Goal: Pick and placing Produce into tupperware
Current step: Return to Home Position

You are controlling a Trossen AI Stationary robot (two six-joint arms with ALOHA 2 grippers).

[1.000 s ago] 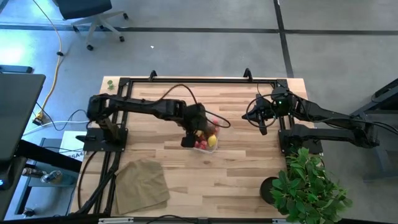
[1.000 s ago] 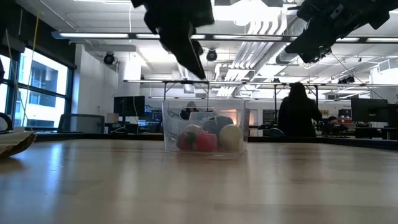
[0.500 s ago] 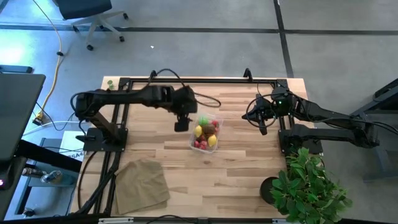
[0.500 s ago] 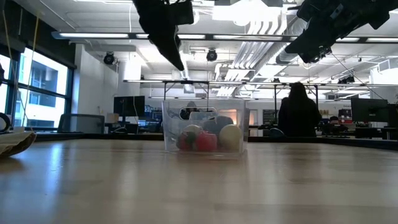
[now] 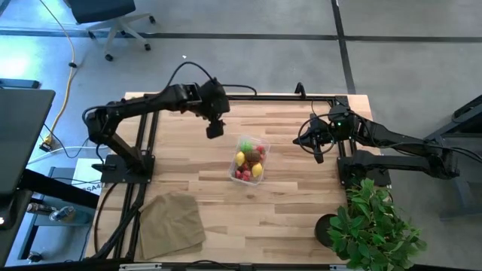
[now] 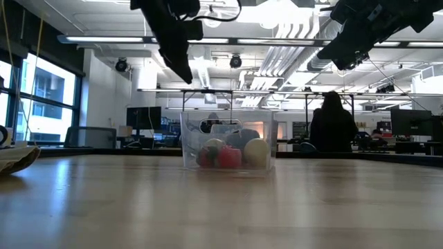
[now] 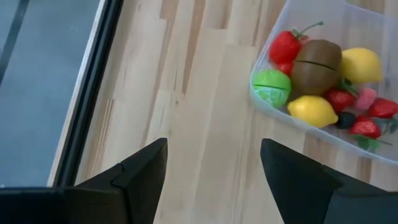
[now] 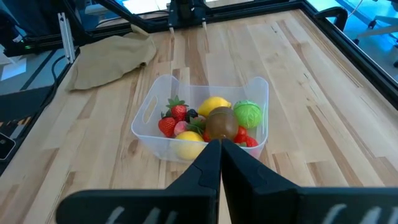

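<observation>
Wooden surface (image 5: 301, 203): tupperware (image 6: 228, 121) of produce (image 8: 214, 121) lies between left jaws, wide and empty, and right jaws, pressed together; both aloft.

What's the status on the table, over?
Left gripper open, empty, raised beside the tub. Right gripper shut, raised at the right. Fruit in tub. Cloth lies well apart.

Overhead looks down, low looks level, wrists look close; all share the tupperware (image 8: 260, 93).
</observation>
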